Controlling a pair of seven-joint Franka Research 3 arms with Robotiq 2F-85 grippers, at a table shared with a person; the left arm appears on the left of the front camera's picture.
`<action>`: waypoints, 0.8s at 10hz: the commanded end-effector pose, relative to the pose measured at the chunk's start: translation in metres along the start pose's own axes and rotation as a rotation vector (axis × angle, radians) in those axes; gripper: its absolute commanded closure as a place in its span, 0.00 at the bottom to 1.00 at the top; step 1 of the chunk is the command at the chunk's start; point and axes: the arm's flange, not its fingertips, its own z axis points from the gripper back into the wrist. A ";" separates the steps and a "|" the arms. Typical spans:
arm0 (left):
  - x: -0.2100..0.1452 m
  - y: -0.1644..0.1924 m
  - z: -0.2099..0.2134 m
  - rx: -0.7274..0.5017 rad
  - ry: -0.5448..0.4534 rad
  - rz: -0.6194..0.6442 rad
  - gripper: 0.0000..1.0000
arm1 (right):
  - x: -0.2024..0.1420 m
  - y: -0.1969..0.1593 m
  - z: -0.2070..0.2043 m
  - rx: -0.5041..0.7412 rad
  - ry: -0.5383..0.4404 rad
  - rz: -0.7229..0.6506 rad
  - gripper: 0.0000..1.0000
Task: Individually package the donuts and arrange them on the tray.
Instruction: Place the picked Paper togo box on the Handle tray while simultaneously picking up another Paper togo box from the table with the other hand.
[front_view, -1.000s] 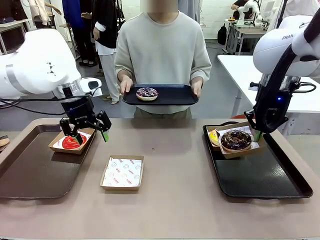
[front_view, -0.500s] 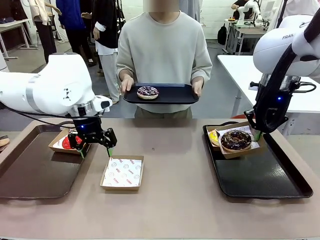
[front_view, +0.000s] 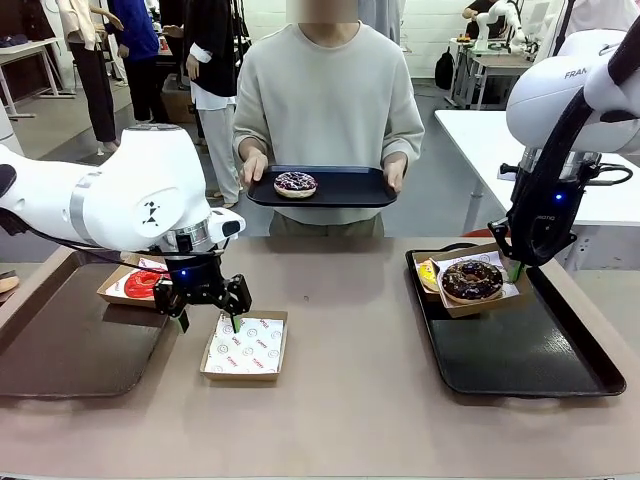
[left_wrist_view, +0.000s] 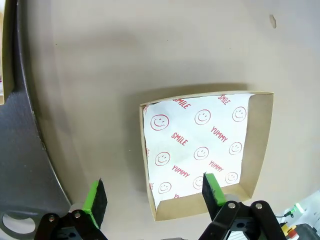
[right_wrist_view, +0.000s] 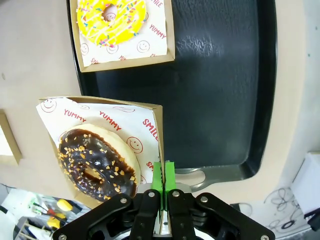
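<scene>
Tan tabletop shared with a person, read as a clock face with twelve at the person's side. Nearest, at about seven o'clock from the middle, sits an empty paper box lined with smiley-print paper. The left gripper hovers at that box's ten o'clock corner, jaws spread wide and holding nothing; in the left wrist view one green finger is over the box lining and the other is over bare table.

At nine o'clock a brown tray carries a boxed red donut at its far edge.

At two o'clock a black tray holds two boxed donuts. The right gripper is pinched closed on the wall of the chocolate donut's box, which lies partly over the tray's left rim. The chocolate donut lies inside it, and the yellow donut is just beside, at its nine o'clock.

At twelve o'clock the person holds a small black tray in both hands, with the purple donut on its left part.
</scene>
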 end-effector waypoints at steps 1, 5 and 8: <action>0.001 0.002 0.001 0.001 0.006 0.002 0.00 | -0.001 0.000 0.003 0.001 -0.001 -0.003 0.98; 0.001 0.002 0.001 0.001 0.006 0.002 0.00 | -0.001 0.000 0.003 0.001 -0.001 -0.003 0.98; 0.001 0.002 0.000 -0.001 0.001 0.003 0.00 | 0.000 0.000 0.000 0.000 0.000 0.000 0.98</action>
